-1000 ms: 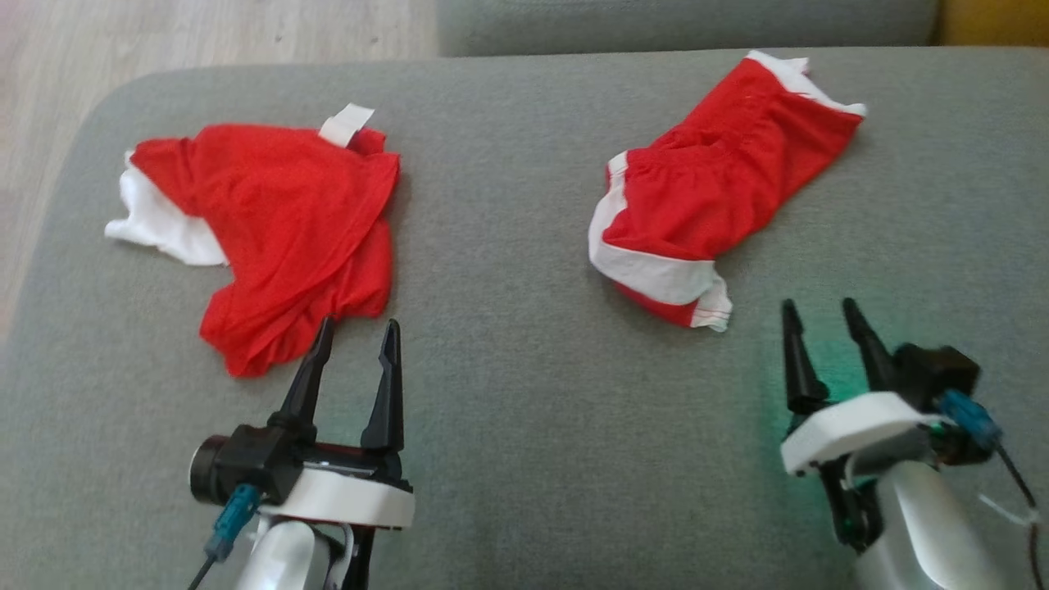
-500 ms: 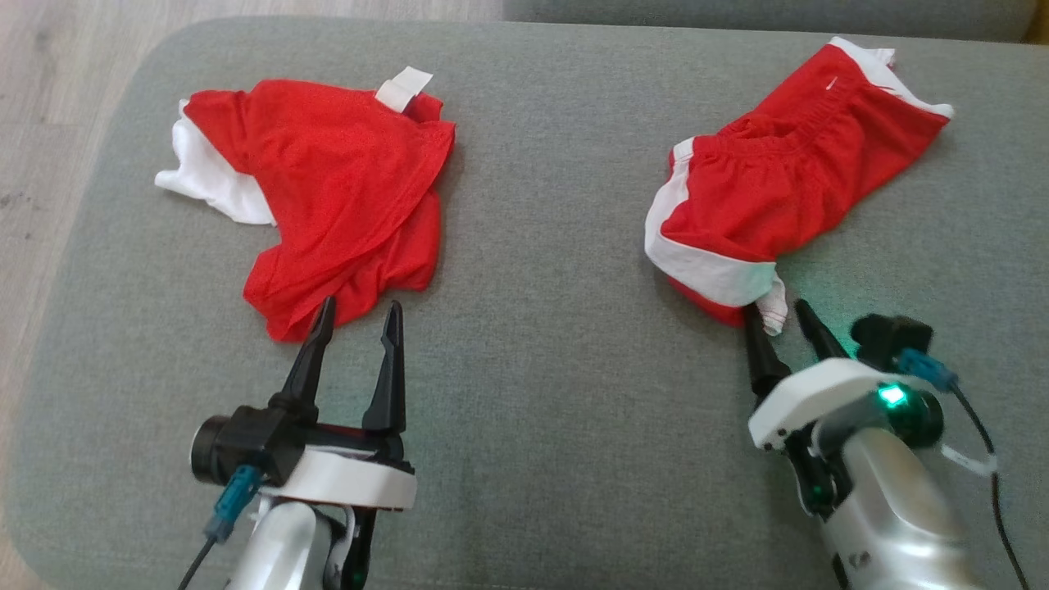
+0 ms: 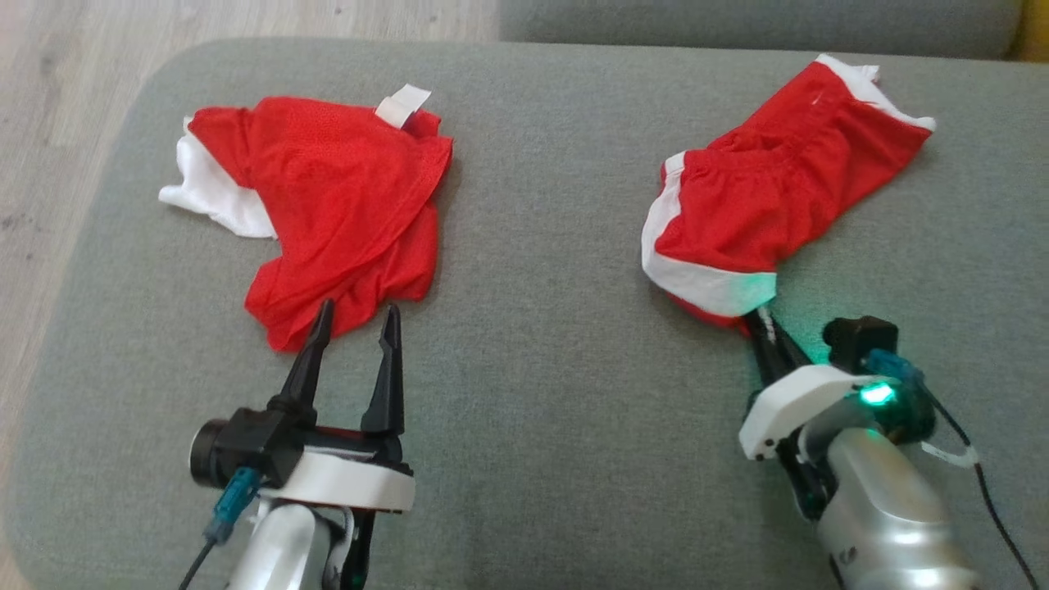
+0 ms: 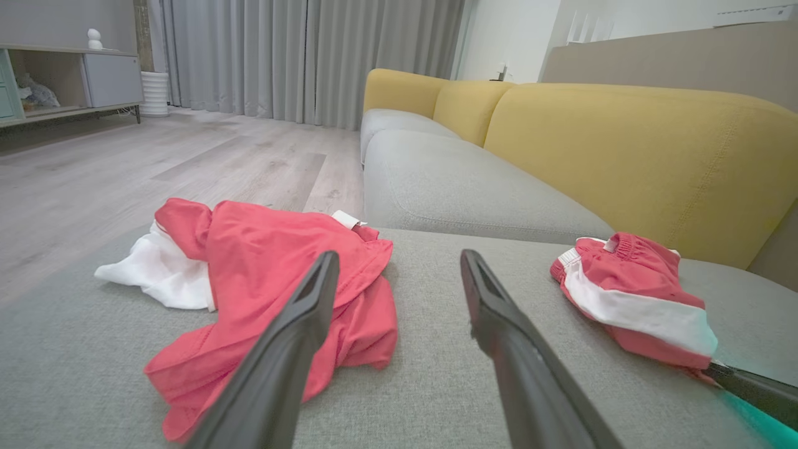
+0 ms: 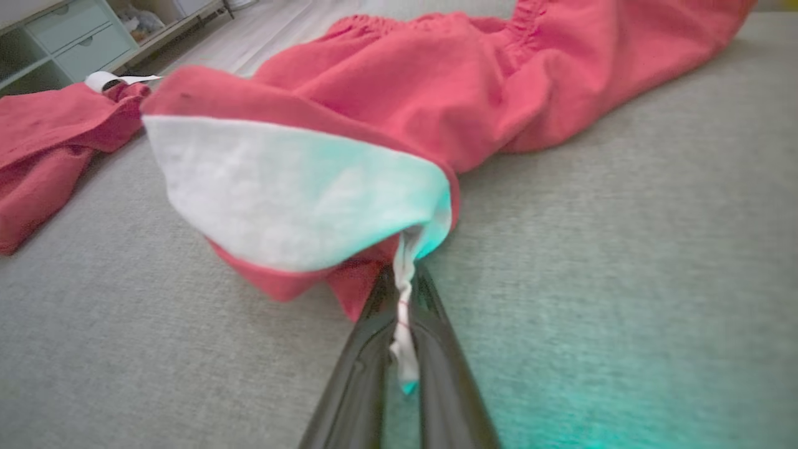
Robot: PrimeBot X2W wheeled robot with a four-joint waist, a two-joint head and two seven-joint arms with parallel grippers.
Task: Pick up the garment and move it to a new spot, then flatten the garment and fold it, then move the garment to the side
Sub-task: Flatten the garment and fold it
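The garment (image 3: 778,197), red shorts with white side trim, lies crumpled at the right of the grey cushion; it also shows in the left wrist view (image 4: 629,293). My right gripper (image 3: 758,317) is shut on its near white hem corner. In the right wrist view the two fingers pinch a strip of white fabric (image 5: 402,312) below the garment (image 5: 399,106). A second red and white garment (image 3: 344,197) lies at the left. My left gripper (image 3: 359,310) stands open just short of its near edge, holding nothing, fingers wide apart (image 4: 399,257).
The grey seat cushion (image 3: 541,393) has a rounded left edge with wood floor (image 3: 49,98) beyond it. Behind it lie another grey cushion (image 4: 449,187) and a yellow backrest (image 4: 636,156). Bare cushion stretches between the two garments.
My right gripper has moved left and down to the garment's near hem and closed on it. The left arm has kept still. The head camera has shifted a little.
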